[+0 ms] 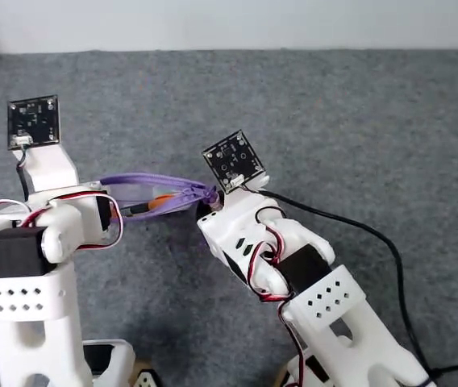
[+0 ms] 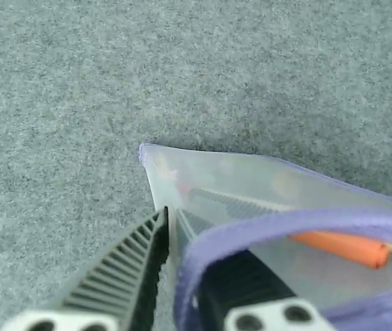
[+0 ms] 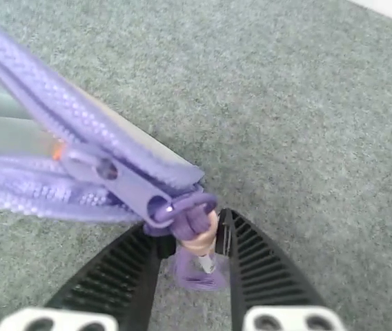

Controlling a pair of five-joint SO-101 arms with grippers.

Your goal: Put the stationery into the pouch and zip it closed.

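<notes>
high view: pouch [image 1: 156, 193] stretched between both arms, over grey mat [image 1: 334, 121].
left wrist view: left gripper [image 2: 172, 224] clamped on pouch's left end; orange pen [image 2: 341, 248] inside.
right wrist view: right gripper [image 3: 189, 238] clamped on zipper pull [image 3: 192, 215] at right end.

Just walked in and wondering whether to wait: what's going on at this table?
Two robot arms hold a clear, purple-edged pouch stretched between them at the grey table. The left gripper is clamped on one end of the pouch. The right gripper pinches the zipper pull at the other end. An orange pen is already inside. The two zip bands spread apart towards the left arm's end, so the pouch looks not yet zipped shut.
</notes>
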